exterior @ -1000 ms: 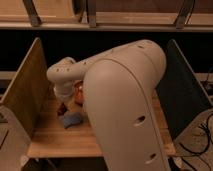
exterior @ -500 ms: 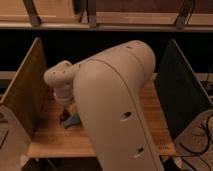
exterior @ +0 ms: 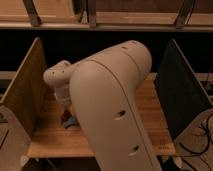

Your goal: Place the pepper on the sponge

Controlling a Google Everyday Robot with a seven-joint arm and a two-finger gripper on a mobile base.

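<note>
My big pale arm (exterior: 112, 105) fills the middle of the camera view and bends down to the left part of the wooden table (exterior: 150, 112). The gripper is hidden behind the wrist (exterior: 59, 82), low over the table's left side, and it is shut. Most of the blue-grey sponge (exterior: 72, 123) peeks out at the arm's left edge. A small dark red bit, the pepper (exterior: 65, 116), shows right above the sponge and against the arm. Whether the gripper holds the pepper is hidden from me.
A wooden side panel (exterior: 25, 92) walls the table on the left and a dark panel (exterior: 182, 90) on the right. A wooden shelf rail (exterior: 107, 20) runs across the back. Cables (exterior: 202, 135) hang at the right.
The arm has swung further left and toward the camera, covering the right end of the sponge. The orange-brown thing seen beside the wrist a second ago is now hidden.
</note>
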